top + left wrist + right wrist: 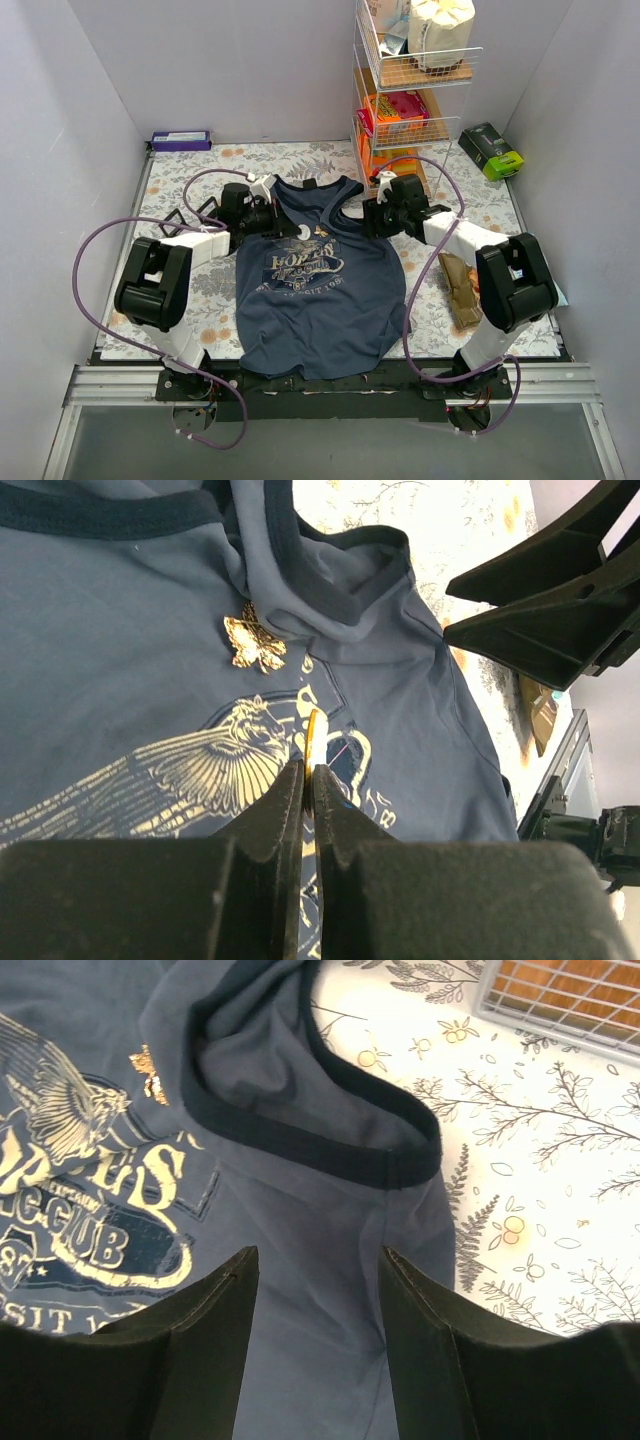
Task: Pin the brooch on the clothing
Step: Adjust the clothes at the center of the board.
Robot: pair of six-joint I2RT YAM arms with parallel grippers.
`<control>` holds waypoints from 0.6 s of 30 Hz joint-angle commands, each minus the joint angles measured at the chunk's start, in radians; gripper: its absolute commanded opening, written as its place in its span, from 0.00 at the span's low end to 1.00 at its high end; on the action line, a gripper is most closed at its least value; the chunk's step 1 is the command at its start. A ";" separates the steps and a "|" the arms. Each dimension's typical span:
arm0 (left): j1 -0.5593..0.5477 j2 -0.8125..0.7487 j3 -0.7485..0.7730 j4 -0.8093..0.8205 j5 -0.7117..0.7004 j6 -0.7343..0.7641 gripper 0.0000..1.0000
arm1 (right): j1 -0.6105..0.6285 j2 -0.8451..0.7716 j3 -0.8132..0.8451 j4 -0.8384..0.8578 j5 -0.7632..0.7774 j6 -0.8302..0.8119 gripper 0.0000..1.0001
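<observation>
The left claw (309,772) is pinched shut over the navy tank top (120,670) near its gold brooch (255,645); the right claw (317,1256) gapes open.

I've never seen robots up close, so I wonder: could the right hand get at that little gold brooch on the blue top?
Probably yes. The brooch lies uncovered on the top just below the neckline, and the open right hand hovers over the same cloth nearby, with nothing between them.
</observation>
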 commanded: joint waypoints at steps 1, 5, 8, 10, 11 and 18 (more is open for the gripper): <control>0.005 0.042 0.064 0.062 0.007 0.007 0.00 | -0.015 0.020 0.054 0.059 0.017 -0.023 0.58; 0.013 0.094 0.029 0.111 0.002 -0.002 0.00 | -0.019 0.075 0.070 0.074 0.031 -0.046 0.58; 0.019 0.111 0.005 0.126 -0.018 0.001 0.00 | -0.019 0.112 0.087 0.074 0.049 -0.056 0.57; 0.025 0.124 -0.006 0.132 -0.019 0.002 0.00 | -0.021 0.123 0.087 0.103 0.056 -0.053 0.56; 0.028 0.132 -0.012 0.140 -0.027 0.002 0.00 | -0.021 0.133 0.087 0.108 0.054 -0.054 0.56; 0.063 0.157 -0.063 0.195 -0.042 -0.042 0.00 | -0.035 0.179 0.084 0.146 0.069 -0.045 0.51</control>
